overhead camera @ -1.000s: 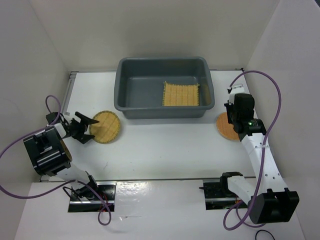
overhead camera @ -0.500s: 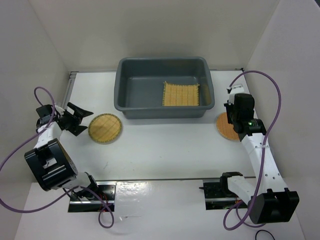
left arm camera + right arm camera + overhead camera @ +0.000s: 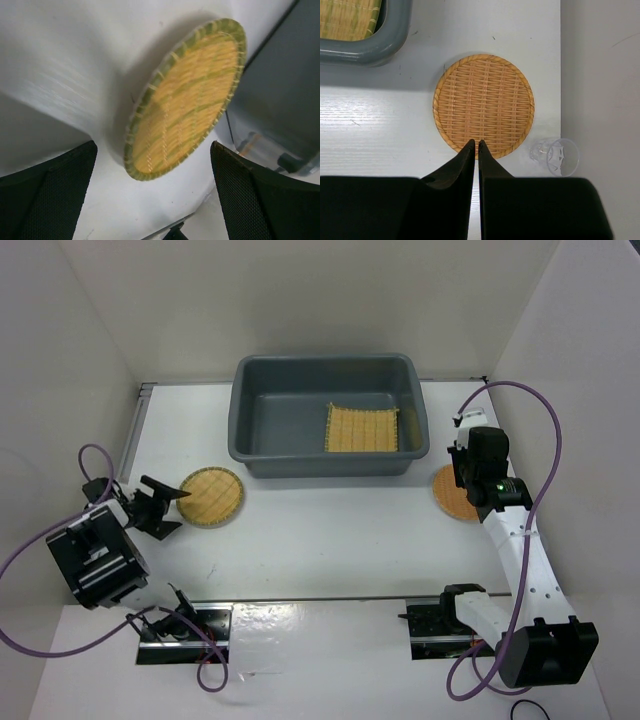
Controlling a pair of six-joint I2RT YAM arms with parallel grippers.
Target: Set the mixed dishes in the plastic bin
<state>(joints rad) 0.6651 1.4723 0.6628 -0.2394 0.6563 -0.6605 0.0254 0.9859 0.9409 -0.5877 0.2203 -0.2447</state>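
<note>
Your left gripper (image 3: pixel 178 510), lower left in the overhead view, is spread wide and empty, with the round yellow disc (image 3: pixel 211 496) flat on the table just beyond its tips. Your right gripper (image 3: pixel 475 145) is hidden under its wrist from overhead; only its own camera shows the jaws nearly shut on nothing over the near rim of the orange-brown disc (image 3: pixel 483 105), contact unclear, with a clear cup (image 3: pixel 562 156) at lower right. The square yellow mat (image 3: pixel 362 428) lies inside the plastic bin (image 3: pixel 330 466), upper centre
</note>
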